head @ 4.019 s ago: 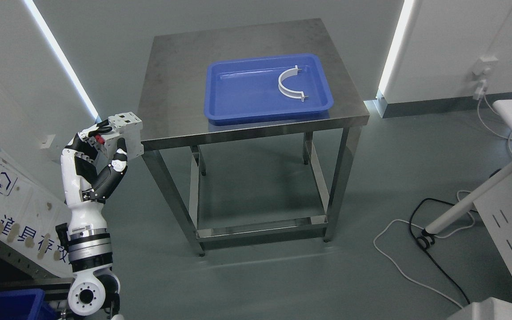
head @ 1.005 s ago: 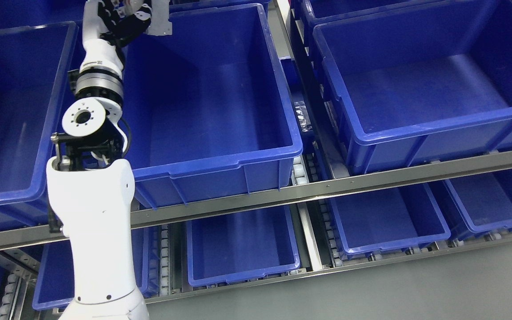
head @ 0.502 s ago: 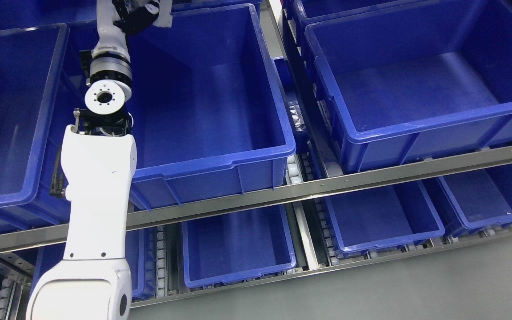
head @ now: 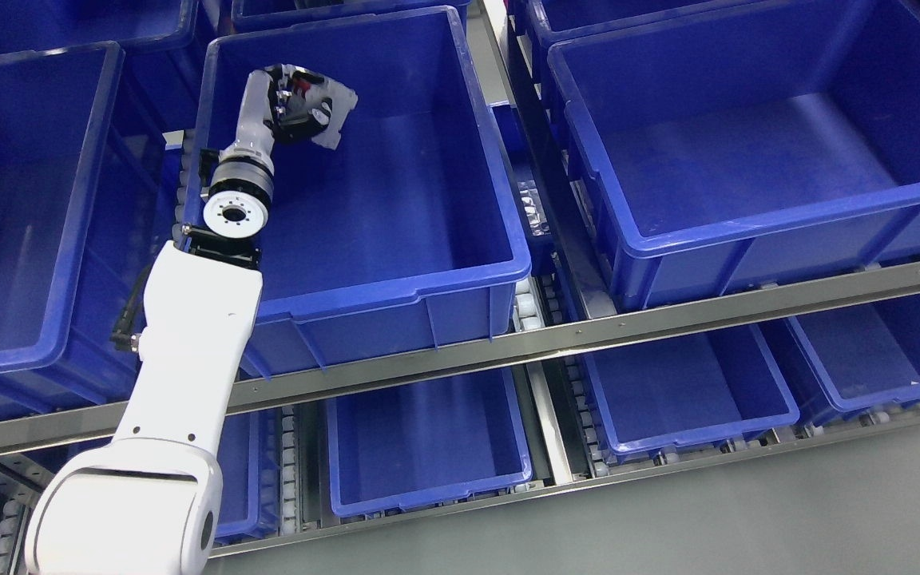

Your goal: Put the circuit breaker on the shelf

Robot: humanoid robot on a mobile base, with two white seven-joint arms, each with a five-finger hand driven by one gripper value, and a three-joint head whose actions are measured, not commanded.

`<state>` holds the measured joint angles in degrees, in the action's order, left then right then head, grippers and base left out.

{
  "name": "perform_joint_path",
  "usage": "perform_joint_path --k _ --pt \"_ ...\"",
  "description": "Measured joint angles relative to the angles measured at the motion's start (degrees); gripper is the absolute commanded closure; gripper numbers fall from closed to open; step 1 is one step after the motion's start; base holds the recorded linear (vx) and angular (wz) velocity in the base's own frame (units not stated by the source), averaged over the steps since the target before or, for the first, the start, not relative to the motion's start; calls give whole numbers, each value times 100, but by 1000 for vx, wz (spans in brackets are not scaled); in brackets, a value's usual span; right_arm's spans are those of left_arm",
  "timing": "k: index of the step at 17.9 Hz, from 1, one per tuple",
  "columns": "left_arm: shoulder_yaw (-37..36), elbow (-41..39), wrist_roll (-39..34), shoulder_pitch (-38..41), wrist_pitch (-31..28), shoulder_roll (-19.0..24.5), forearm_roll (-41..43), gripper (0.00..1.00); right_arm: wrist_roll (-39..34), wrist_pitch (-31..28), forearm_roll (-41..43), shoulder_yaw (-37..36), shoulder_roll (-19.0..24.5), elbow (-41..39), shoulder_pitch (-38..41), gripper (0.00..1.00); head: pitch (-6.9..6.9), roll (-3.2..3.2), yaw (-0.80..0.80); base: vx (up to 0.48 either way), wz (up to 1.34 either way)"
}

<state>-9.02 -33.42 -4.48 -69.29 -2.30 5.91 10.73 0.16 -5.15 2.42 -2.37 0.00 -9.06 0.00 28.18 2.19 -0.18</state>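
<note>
Circuit breaker (head: 331, 112), pale grey, sits clamped in the left robot hand (head: 294, 105), inside the middle blue bin (head: 396, 283) on the upper shelf rail (head: 588, 335), near its back-left corner. The arm reaches up over the bin's left wall, wrist bent inward. Bare bin floor lies open to the right and front.

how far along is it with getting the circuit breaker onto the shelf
Done: the pick-up and carry. The left hand grips the circuit breaker inside the middle blue bin on the upper shelf rail. In hand: holding it above the bin floor. Left: set it down, let go and pull the arm out.
</note>
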Motion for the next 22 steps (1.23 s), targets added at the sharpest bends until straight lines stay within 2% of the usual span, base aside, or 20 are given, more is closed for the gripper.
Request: perform_joint_path --k 3,6,9,11,15,18,22 --pt "-135 375 0 -77 14 25 30 79 -1 0 0 0 0 0 0 0 0 0 0 -1 -11" --pt "-240 704 -16 -186 -27 53 48 64 -1 0 1 0 0 0 0 0 0 0 0 -1 -11" --pt "-304 930 -24 -283 -48 75 58 38 -1 0 2 0 0 0 0 0 0 0 0 -19 -2" --pt "-336 1047 -18 -362 -98 83 58 28 -1 -3 2 0 0 0 0 0 12 0 0 -13 -7" --pt "-375 1220 -9 -558 -54 97 53 12 -9 2 2 0 0 0 0 0 14 0 0 13 -11" --pt "-386 1297 -8 -824 -11 100 43 4 -30 2 2 0 0 0 0 0 15 0 0 1 -6" --pt "-359 1308 -8 -1139 -10 101 32 1 -30 2 2 0 0 0 0 0 15 0 0 0 0"
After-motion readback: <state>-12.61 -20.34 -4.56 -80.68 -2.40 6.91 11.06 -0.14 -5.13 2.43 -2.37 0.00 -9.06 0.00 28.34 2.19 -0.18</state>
